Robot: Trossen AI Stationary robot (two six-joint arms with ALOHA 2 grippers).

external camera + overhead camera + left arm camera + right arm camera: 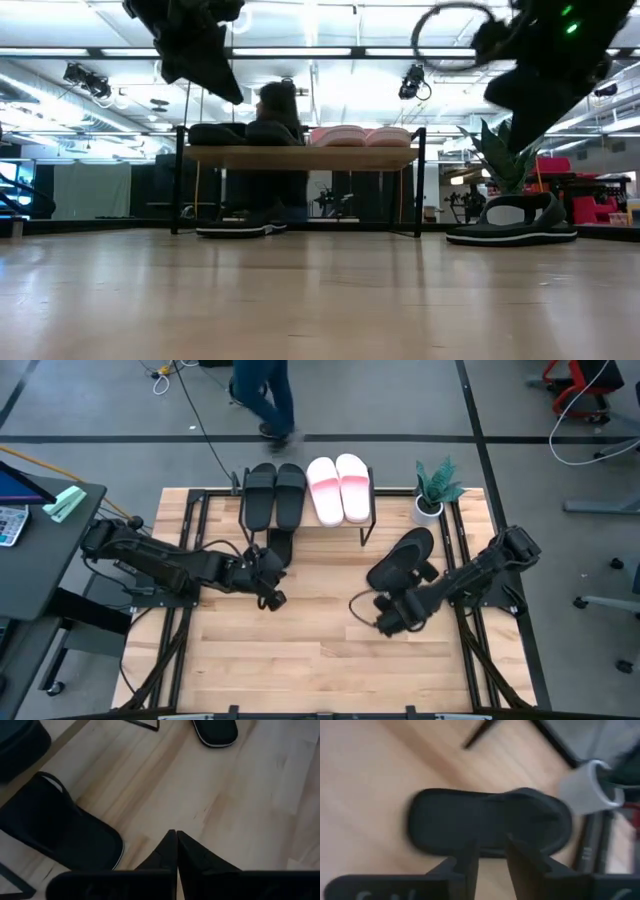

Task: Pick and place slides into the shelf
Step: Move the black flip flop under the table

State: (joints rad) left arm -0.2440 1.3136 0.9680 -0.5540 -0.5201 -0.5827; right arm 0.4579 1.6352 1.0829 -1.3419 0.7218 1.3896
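The black slide (402, 557) lying on the worktop (320, 650) beside the shelf (365, 520) looks light and flexible, best gripped at its strap by the spread right pincer (490, 851); the left pincer (176, 851) is pressed together.

One camera hangs high up and looks straight down on the whole bench (320, 650). Another sits low at bench height and looks flat across it, into the room. It sees the shelf (300, 156) from the side; the high one sees it from above. Each arm's wrist camera looks down from close, past its own dark fingers, at the wood and a black slide (485, 822).
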